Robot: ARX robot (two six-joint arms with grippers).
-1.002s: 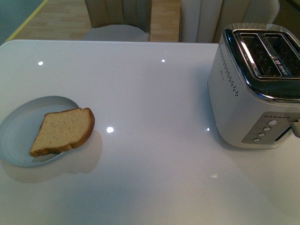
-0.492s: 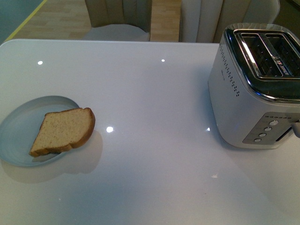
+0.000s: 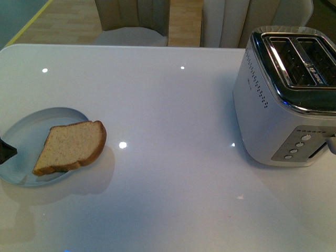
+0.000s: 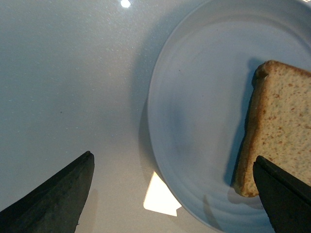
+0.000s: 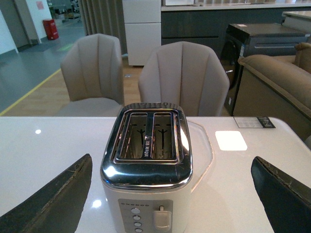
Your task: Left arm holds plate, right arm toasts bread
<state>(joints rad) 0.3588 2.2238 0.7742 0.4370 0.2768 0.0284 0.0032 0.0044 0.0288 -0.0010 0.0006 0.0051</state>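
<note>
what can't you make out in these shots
Front view: the toaster runs off the right edge; its button markings are too small.
Left wrist view: the bread is cut by the frame edge and one jaw of the left gripper.
Right wrist view: the toaster's base is below the frame.

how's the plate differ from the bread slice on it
The plate is round, smooth and pale blue; the bread is tan, speckled, brown-crusted, with one rounded end. The plate is wider than the bread. The plate sits flat on the table; the bread lies on it, its rounded end overhanging the rim. Shared: neither is gripped.
</note>
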